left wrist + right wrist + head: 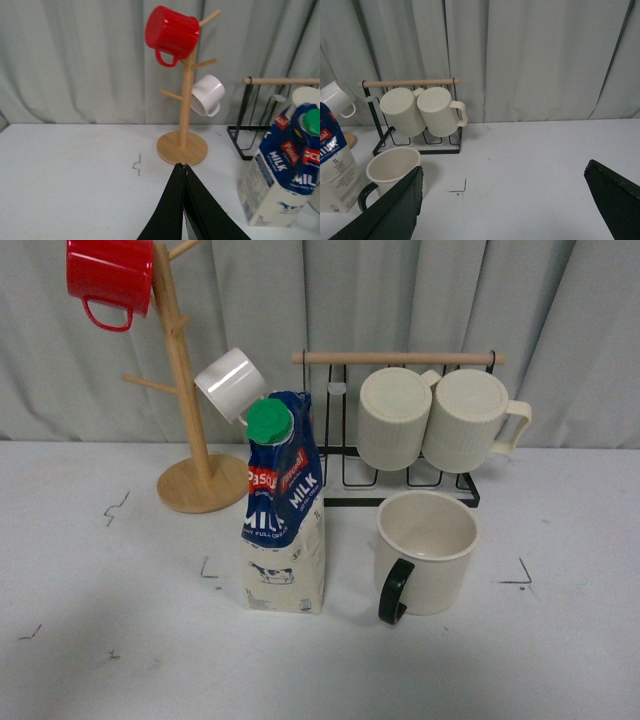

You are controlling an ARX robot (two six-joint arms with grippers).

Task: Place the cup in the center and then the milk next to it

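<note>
Milk (284,508) stands straight up on the white table (100,660), with its long side going up and down and its green cap (269,422) at the top, and you can see the word MILK and the little cow facing you in the front view. You find the cup (426,551) just beside the milk, on the right, standing with its open mouth up and its black handle (394,592) pointing toward you. They are near each other but do not touch. Behind the cup sits a black wire rack (400,445) with two ribbed mugs (440,420) hanging on it. Behind the milk stands a wooden mug tree (185,390) holding a red mug (110,280) and a small white mug (230,383). You have lots of bare table in front of both things and out to each side. Your left gripper (184,172) has its fingers pressed together, and it holds nothing; it sits high over the table near the base of the mug tree. Your right gripper (502,200) has its fingers spread wide apart with only bare table between them, to the right of the cup.
</note>
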